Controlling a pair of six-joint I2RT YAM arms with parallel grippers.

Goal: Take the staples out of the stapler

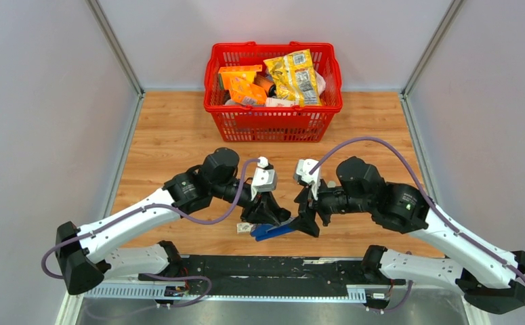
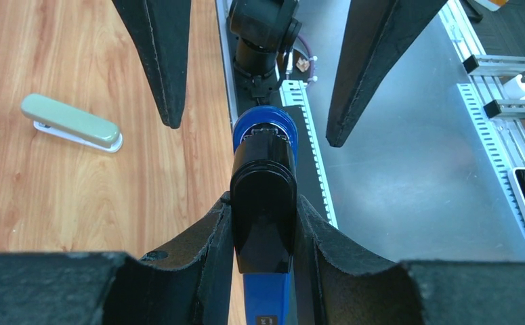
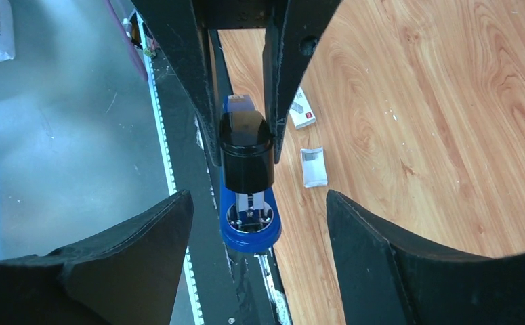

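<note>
A blue stapler with a black top is held off the table near its front edge. My left gripper is shut on the stapler's rear half, both fingers pressed against its sides. My right gripper is open and faces the stapler's rounded front end, with a clear gap on each side. Its fingertips straddle that end in the left wrist view. Bare metal shows inside the nose. The staples themselves are hidden.
A pale green stapler lies on the wooden table. Two small white packets lie beside the blue stapler. A red basket of snack packs stands at the back. The metal rail runs along the front edge.
</note>
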